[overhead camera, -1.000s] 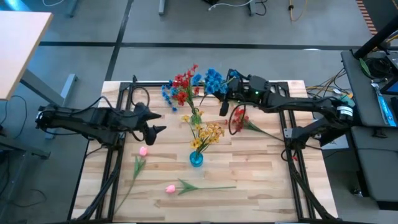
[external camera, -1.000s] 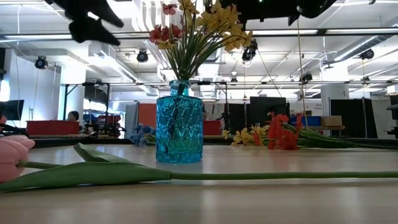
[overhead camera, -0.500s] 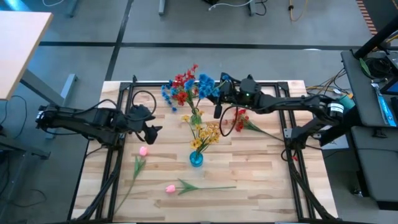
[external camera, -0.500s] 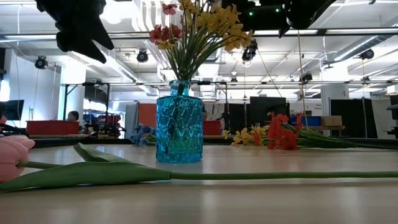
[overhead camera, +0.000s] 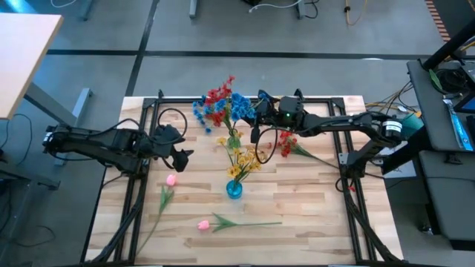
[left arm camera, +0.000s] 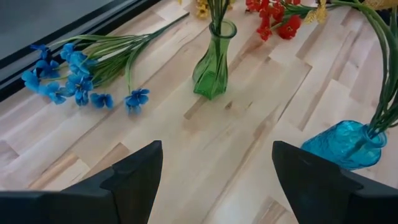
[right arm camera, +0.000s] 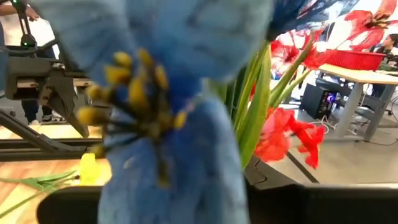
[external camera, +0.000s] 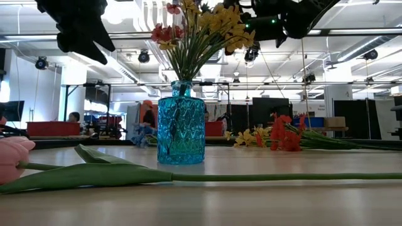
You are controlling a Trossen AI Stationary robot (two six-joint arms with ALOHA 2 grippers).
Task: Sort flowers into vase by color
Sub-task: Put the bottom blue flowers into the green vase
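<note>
While our left gripper (overhead camera: 180, 147) hangs over the left middle of the high view, its fingers (left arm camera: 134, 177) are spread apart with nothing between them. It is above the wooden table (overhead camera: 312, 200), and a pink tulip (overhead camera: 171, 179) lies just below it in that picture.

Our right gripper (overhead camera: 256, 127) is up near the top middle of the high view. Its fingers are pinched tight on a blue flower (overhead camera: 241, 106), and the blue petals fill most of the right wrist view (right arm camera: 168, 112). The blue flower is up in the air, right beside the red flowers (overhead camera: 217, 99) that stand in the green vase (left arm camera: 212, 62).

More blue flowers (overhead camera: 199, 110) lie flat on the table near the top left. The yellow flowers (overhead camera: 249, 159) stand in the blue vase (overhead camera: 234, 188) at the middle of the high view. A red spray (overhead camera: 285, 141) lies on the table at the right. Another pink tulip (overhead camera: 203, 224) lies near the bottom, with its long stem pointing right.
</note>
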